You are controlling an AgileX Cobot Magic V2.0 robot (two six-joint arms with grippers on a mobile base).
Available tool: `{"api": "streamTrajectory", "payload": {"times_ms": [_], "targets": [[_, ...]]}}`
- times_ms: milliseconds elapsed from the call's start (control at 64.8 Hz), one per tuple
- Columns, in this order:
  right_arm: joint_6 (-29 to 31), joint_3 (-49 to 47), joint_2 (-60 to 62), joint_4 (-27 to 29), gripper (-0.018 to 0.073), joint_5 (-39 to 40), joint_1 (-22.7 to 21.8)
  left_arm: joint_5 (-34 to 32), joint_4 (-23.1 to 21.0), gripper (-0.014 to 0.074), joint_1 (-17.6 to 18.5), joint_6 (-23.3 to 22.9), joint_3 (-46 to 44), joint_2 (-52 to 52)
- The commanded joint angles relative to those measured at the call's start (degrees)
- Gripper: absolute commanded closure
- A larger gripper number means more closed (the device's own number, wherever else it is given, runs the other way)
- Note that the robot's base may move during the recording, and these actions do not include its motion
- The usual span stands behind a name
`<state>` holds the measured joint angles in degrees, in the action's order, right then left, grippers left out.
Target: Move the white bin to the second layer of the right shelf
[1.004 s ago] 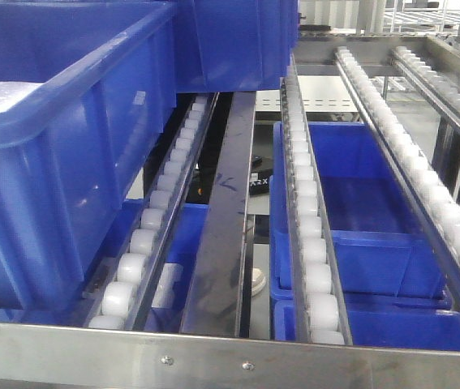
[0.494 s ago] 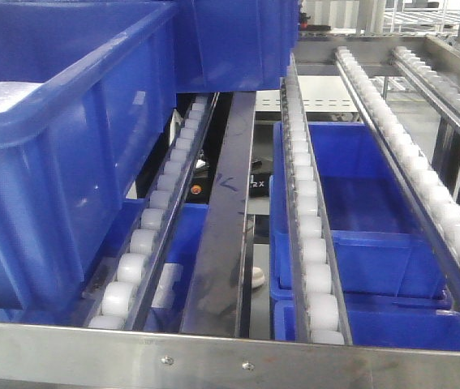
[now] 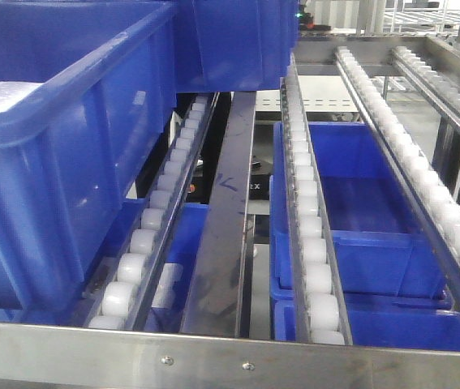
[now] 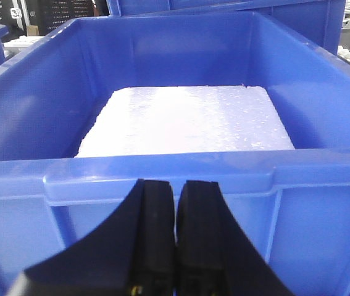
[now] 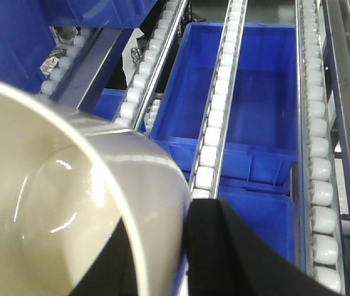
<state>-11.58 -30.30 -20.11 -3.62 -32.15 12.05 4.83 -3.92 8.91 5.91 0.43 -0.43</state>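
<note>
The white bin (image 5: 57,203), glossy and cream-coloured, fills the lower left of the right wrist view. My right gripper (image 5: 162,216) is shut on its wall, one black finger inside and the other finger (image 5: 224,246) outside. The bin hangs above the sloping roller rails (image 5: 215,123) of the right shelf second layer (image 3: 307,219), near its steel front bar (image 3: 230,356). In the left wrist view my left gripper (image 4: 176,188) is shut on nothing, just in front of the rim of a blue crate (image 4: 162,176).
That blue crate holds a white foam block (image 4: 184,120) and stands on the left rails (image 3: 51,146); another blue crate (image 3: 230,40) stands behind it. Open blue crates (image 3: 367,203) lie below the right rails. A steel divider (image 3: 225,211) runs between the two lanes.
Through the gap between the rails, a dark part below the rack has shifted and a small white round piece no longer shows. Rack and crates are unmoved.
</note>
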Motion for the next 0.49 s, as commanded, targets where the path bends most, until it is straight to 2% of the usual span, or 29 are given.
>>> {"api": "streamTrajectory", "payload": {"times_ms": [0, 216, 479], "targets": [[0.05, -1.8, -0.85, -0.34, 0.0508, 7.87, -0.23, -4.83, -0.31, 0.0512, 0.21, -0.2, 2.11, -0.8], [0.05, -1.87, -5.34, 0.12, 0.0508, 8.41, -0.23, -4.83, -0.31, 0.0512, 0.21, -0.2, 2.11, -0.8], [0.05, -6.65, -20.91, 0.12, 0.0508, 10.5, -0.23, -4.83, -0.31, 0.0512, 0.21, -0.2, 2.11, -0.8]]}}
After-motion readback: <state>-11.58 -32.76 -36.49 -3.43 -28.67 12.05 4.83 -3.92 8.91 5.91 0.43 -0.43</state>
